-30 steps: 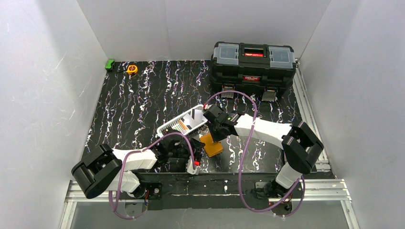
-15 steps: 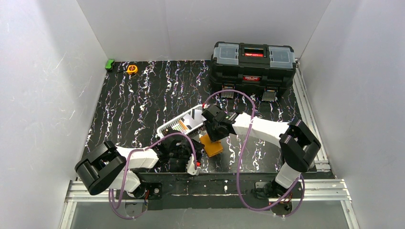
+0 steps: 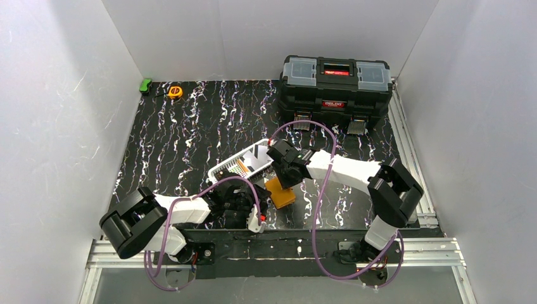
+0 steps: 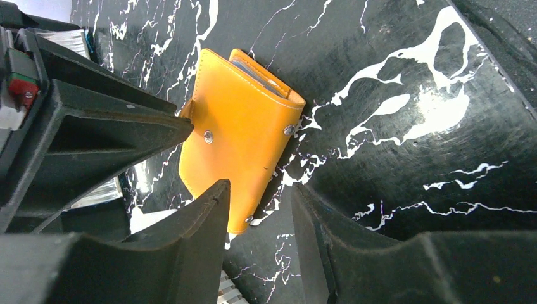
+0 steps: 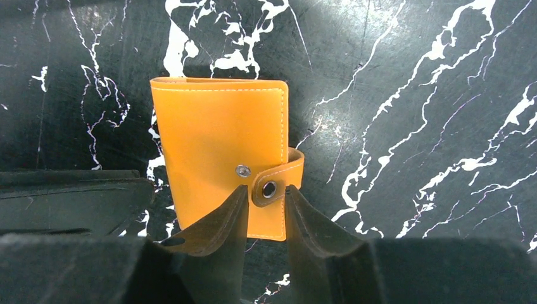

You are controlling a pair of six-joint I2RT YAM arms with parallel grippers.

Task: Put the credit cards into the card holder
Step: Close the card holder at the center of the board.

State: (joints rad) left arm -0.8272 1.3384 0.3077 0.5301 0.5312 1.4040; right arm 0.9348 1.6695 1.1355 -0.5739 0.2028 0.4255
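The orange card holder (image 3: 279,192) lies folded on the black marbled table, near the front. In the right wrist view the card holder (image 5: 215,139) has its snap tab (image 5: 278,180) unfastened and curled up. My right gripper (image 5: 266,190) has its jaws close together on either side of that tab. My left gripper (image 4: 261,193) is open and empty, with a corner of the card holder (image 4: 240,133) just ahead of its fingers. A grey-blue pocket edge (image 4: 256,68) shows at the holder's far end. An orange card edge (image 3: 242,166) stands in the white basket. Other cards are not clear.
The white slotted basket (image 3: 244,163) sits just behind the card holder, against both grippers. A black toolbox (image 3: 335,82) stands at the back right. An orange tape measure (image 3: 175,92) and a green object (image 3: 145,85) lie at the back left.
My right arm has shifted a little to the left over the card holder. My left arm's base link moved slightly right early on. The card holder has not moved.
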